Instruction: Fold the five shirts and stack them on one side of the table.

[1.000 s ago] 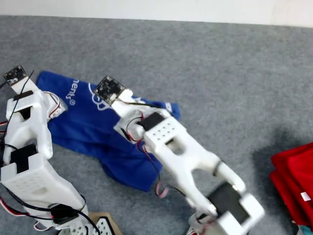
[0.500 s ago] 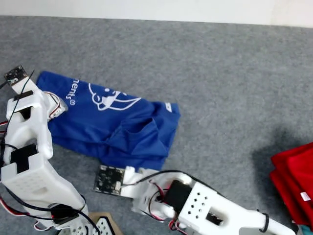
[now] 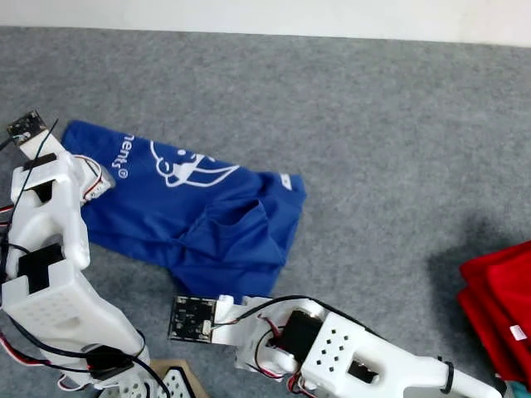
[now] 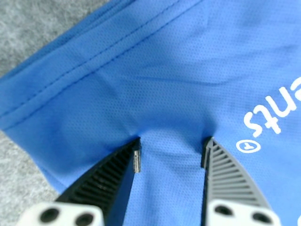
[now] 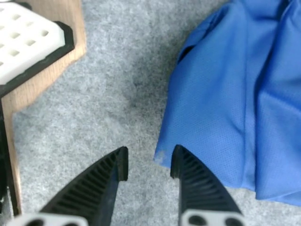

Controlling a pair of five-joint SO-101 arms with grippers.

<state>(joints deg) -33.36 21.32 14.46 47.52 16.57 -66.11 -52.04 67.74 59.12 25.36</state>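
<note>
Grey carpeted table (image 3: 373,124), nothing moving.

Near edge: right gripper (image 5: 149,155) is low over bare carpet, jaws parted, nothing held. One fingertip (image 5: 175,153) sits right at the near hem corner of the crumpled blue mesh-fabric shirt with white print (image 3: 191,215); the other is on carpet.

Just beside it, at the near-left corner, is a wooden base board (image 5: 28,89) carrying a white perforated arm mount (image 5: 23,37).

Near-right corner: stack of red folded shirts (image 3: 498,307), against the right edge and well apart from the blue one.

The blue shirt lies unfolded across the left half, bunched toward the middle.

Farther back, at the shirt's left end by the table's left edge: left gripper (image 4: 172,143), jaws spread, both tips pressed onto the cloth, which puckers at each tip. Not clamped.
</note>
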